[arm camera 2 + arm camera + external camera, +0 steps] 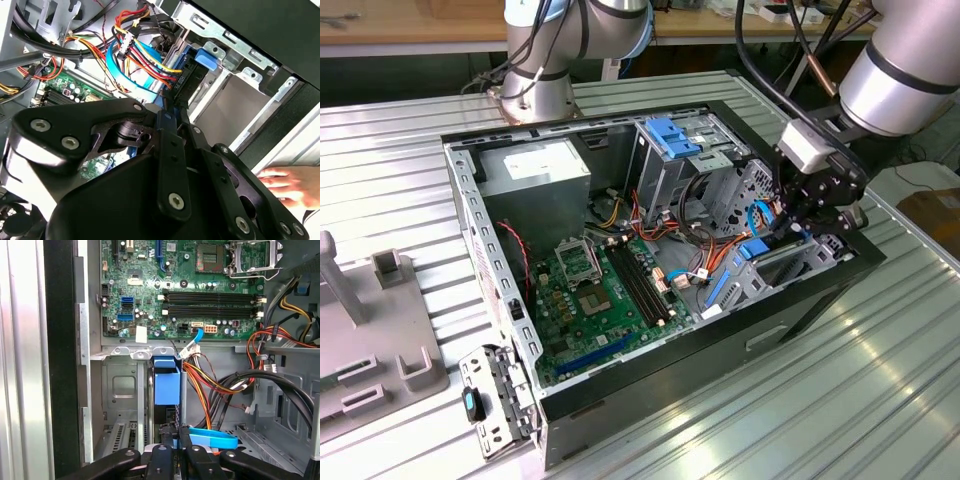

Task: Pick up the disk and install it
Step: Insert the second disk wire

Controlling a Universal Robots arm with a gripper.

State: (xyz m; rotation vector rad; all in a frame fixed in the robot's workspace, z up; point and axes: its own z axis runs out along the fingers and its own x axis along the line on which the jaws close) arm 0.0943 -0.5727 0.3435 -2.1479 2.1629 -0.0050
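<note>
Open black desktop computer case (790, 330) lies on its side on the ribbed metal table (880, 400). Green motherboard (590, 300) covers the case floor, with a silver drive cage (680, 160) toward the rear. A bundle of red, orange and yellow wires (210, 380) runs beside the bay.

Black two-finger gripper (798, 232) on the silver arm (900, 70) sits over the drive bay at the case's edge on the exterior view's right. Its fingers are closed on the grey hard drive with bright blue plastic carrier rail (166, 385), which stands on edge and is partly down in the bay slot. A thin blue cable (212, 438) lies just beside the fingertips. In the second wrist view a person's hand (292, 185) rests near the case's outer wall.
</note>
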